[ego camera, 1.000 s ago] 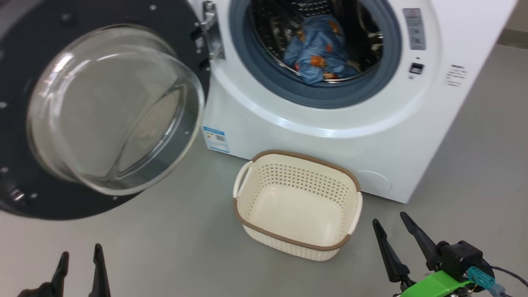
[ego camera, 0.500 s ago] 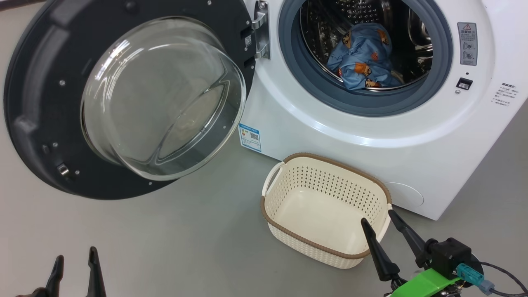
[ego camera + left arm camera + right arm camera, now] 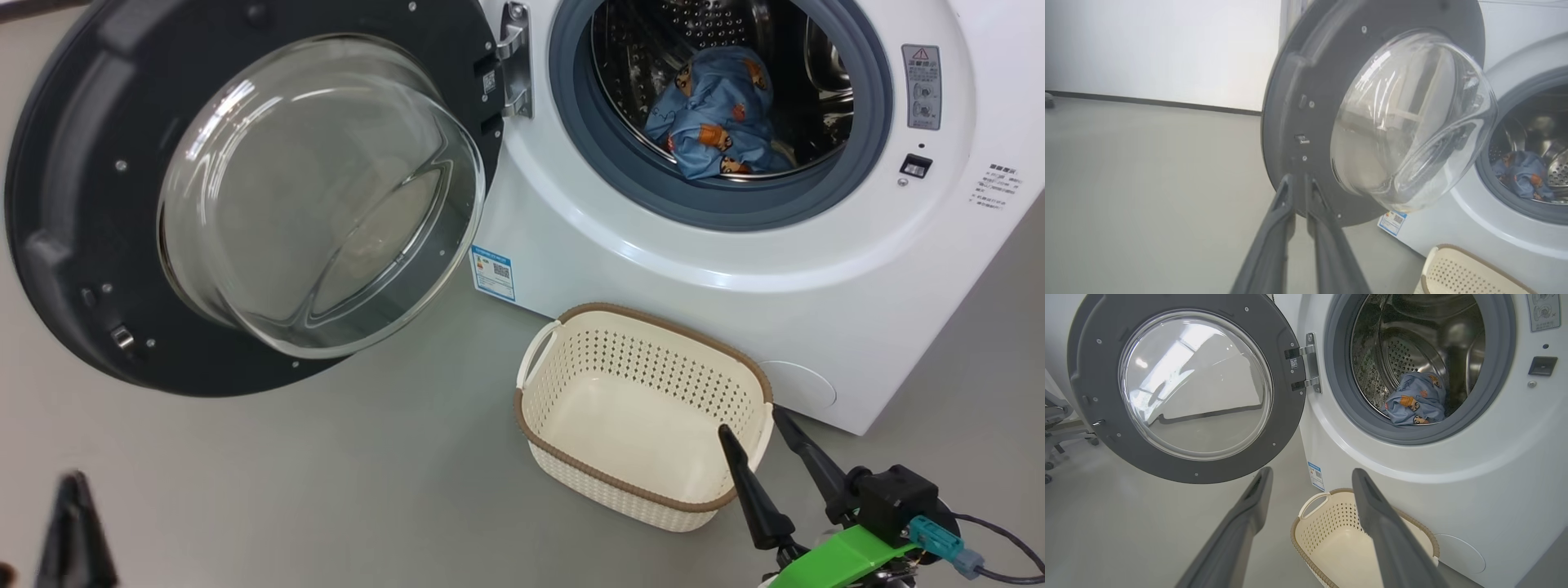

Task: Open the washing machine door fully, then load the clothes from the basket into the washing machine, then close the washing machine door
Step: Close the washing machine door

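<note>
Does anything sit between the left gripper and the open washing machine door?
Nothing visible does. In the left wrist view the left gripper points straight at the washing machine door's lower rim; the basket sits off to the side, below the drum opening.

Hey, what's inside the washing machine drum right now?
A light blue garment with orange-brown prints lies crumpled low in the steel drum. Whatever lies under or behind it is hidden by its folds.
</note>
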Controlling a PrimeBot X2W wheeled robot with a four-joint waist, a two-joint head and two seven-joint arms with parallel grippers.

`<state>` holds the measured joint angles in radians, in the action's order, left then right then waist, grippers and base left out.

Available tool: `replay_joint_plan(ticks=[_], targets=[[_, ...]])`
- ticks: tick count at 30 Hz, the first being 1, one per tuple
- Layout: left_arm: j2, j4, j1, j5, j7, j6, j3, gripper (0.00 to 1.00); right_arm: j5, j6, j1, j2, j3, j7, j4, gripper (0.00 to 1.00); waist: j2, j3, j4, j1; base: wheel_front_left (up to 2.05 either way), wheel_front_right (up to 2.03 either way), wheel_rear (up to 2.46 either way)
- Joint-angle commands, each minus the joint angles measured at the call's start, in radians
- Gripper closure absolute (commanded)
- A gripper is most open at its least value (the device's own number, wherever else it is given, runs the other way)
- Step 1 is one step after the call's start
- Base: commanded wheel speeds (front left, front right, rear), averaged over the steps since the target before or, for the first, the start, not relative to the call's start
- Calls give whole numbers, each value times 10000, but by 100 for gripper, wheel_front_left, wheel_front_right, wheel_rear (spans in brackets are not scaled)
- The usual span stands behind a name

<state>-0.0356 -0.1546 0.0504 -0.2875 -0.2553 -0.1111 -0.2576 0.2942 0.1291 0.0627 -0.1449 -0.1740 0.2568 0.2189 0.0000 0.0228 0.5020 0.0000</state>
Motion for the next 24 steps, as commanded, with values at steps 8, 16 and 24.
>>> replay_joint_plan(ticks=[8,16,24], targets=[[-1744,1168,-2238,-1133,-65,-187,-1052,100,-58,16,174,33,-3,49,-365,0,0,448,-225,0,0,0,0],[-4579,-619,-4741,-4176,-65,-193,-990,100,-141,16,512,-72,24,49,-426,0,0,1139,-626,0,0,0,0],[-6828,-3954,-7147,-8891,1668,-194,-206,100,-238,16,1133,-261,-160,49,-446,0,0,1945,-1187,0,0,0,0]])
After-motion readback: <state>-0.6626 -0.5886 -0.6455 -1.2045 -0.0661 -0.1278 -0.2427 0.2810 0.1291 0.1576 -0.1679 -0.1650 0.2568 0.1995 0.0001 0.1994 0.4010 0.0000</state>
